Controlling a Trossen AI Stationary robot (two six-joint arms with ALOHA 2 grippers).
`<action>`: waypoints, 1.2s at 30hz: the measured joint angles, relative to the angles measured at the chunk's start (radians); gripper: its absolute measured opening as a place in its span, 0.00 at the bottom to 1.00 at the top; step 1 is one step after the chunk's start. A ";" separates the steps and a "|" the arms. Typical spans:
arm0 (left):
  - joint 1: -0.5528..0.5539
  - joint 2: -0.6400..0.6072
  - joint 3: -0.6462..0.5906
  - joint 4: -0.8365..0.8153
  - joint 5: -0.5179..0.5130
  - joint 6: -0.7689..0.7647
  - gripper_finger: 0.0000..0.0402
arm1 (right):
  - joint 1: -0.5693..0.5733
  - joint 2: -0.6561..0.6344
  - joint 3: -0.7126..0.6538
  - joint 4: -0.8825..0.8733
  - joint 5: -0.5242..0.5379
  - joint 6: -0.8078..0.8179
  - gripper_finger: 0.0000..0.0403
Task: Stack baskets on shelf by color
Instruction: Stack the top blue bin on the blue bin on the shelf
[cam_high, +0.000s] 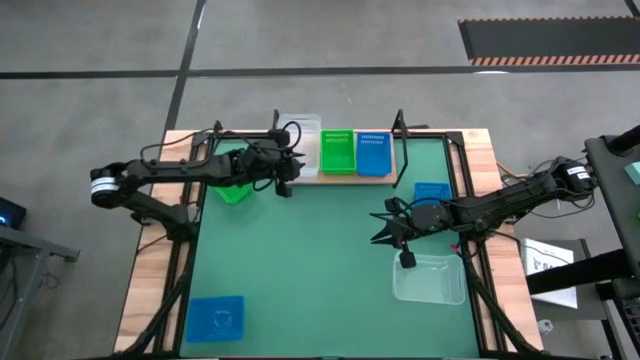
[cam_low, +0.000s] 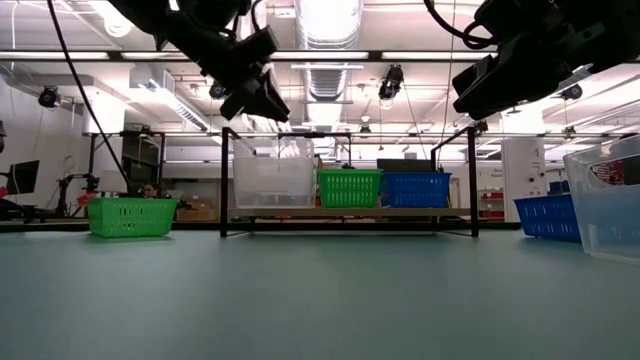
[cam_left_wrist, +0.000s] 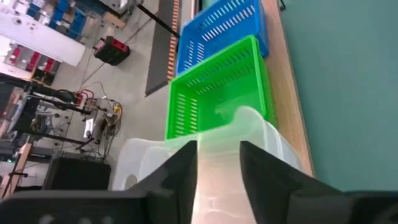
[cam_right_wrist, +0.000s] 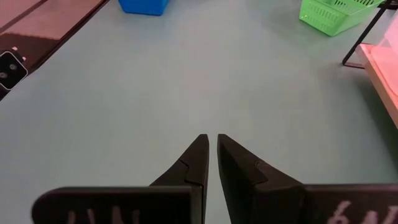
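The wooden shelf (cam_high: 345, 176) stands at the mat's far edge. It carries a clear basket (cam_high: 301, 133), a green basket (cam_high: 338, 152) and a blue basket (cam_high: 372, 152) side by side. My left gripper (cam_left_wrist: 219, 163) is open and hangs above the clear basket (cam_left_wrist: 217, 186) without touching it; in the low view it (cam_low: 262, 98) is well above the basket's rim. My right gripper (cam_right_wrist: 211, 142) is shut and empty, raised over the mat's right half (cam_high: 383, 225). On the mat rest a green basket (cam_high: 232, 187), two blue baskets (cam_high: 432, 192) (cam_high: 215, 318) and a clear basket (cam_high: 430, 278).
The shelf's black uprights (cam_high: 398, 150) rise at its ends. The loose green basket (cam_low: 130, 215) sits under my left arm, beside the shelf's left end. The clear basket (cam_low: 610, 200) and a blue basket (cam_low: 545, 216) lie near my right arm. Open mat (cam_high: 300, 260) spreads across the middle.
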 joint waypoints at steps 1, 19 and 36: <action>-0.007 -0.007 0.001 0.001 -0.002 -0.015 0.28 | 0.000 0.000 0.000 0.000 0.000 0.001 0.06; -0.586 -0.051 -0.158 0.494 -0.261 -0.404 0.19 | 0.000 0.000 -0.003 0.005 0.000 0.062 0.06; -0.635 -0.089 -0.190 0.646 -0.383 -0.328 0.15 | -0.037 0.012 0.280 -1.097 0.088 0.647 0.06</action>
